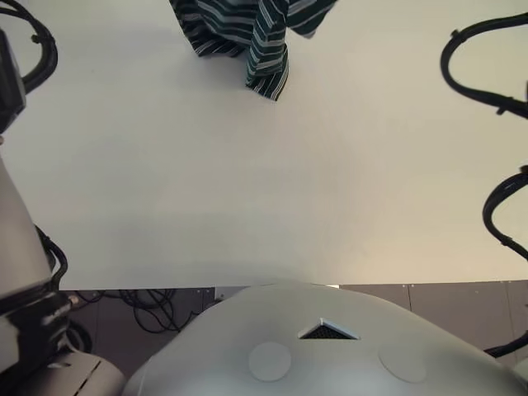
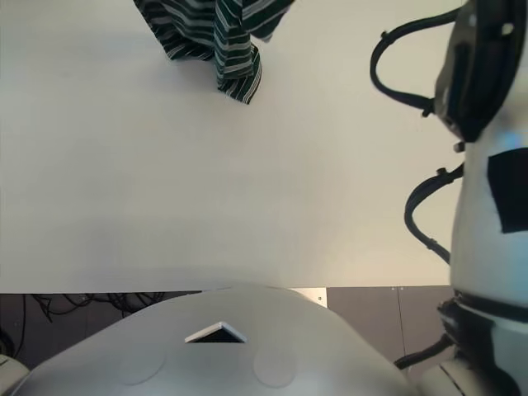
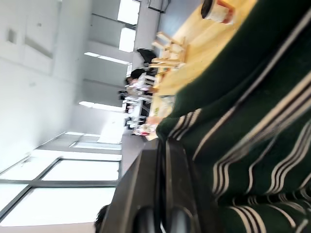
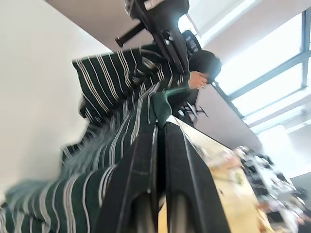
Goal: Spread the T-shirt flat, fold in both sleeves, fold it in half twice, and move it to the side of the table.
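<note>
I'm judging this the spreading step, the left end effector [image 3: 164, 143] and right end effector [image 4: 160, 126] each clenching the striped T-shirt [image 1: 247, 37] dangling bunched above the far side of the desk [image 1: 247, 190], needing them drawn apart and lowered

Bright, even light across table [image 1: 247, 190]; faint soft shadow beneath T-shirt [image 1: 268, 58] at table's far edge. Beyond table, windows [image 4: 272, 73] blown out, glaring.

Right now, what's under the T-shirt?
The T-shirt hangs bunched over the white table; bare tabletop shows around its lowest corner. The patch directly beneath the fabric is covered.
</note>
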Available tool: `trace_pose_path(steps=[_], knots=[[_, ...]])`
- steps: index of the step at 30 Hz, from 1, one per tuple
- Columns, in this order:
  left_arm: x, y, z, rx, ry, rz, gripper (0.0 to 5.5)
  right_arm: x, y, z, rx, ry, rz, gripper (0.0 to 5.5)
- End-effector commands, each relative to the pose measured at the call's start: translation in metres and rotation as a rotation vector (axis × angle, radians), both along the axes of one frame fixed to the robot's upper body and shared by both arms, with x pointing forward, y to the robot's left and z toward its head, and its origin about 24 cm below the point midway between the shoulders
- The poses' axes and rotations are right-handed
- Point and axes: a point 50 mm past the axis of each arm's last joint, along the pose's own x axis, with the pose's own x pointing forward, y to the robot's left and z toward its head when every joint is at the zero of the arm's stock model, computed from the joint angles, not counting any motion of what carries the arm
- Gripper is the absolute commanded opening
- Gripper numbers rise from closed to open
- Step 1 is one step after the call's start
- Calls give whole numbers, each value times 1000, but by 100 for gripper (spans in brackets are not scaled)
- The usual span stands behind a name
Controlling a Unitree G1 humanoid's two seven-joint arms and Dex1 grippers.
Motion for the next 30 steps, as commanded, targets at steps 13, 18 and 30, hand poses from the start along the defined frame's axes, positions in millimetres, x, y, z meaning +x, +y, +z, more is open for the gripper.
trace_pose_path(steps=[13, 18, 30], knots=[[-168, 5, -138, -245, 1148, -443, 3, -144, -41, -125, 182, 758, 232, 0], [-197, 2, -158, -309, 1305, -409, 3, -182, -38, -158, 241, 959, 218, 0], [-242, 13, -218, -284, 1515, -259, 77, -214, -34, -213, 292, 1227, -2, 73]])
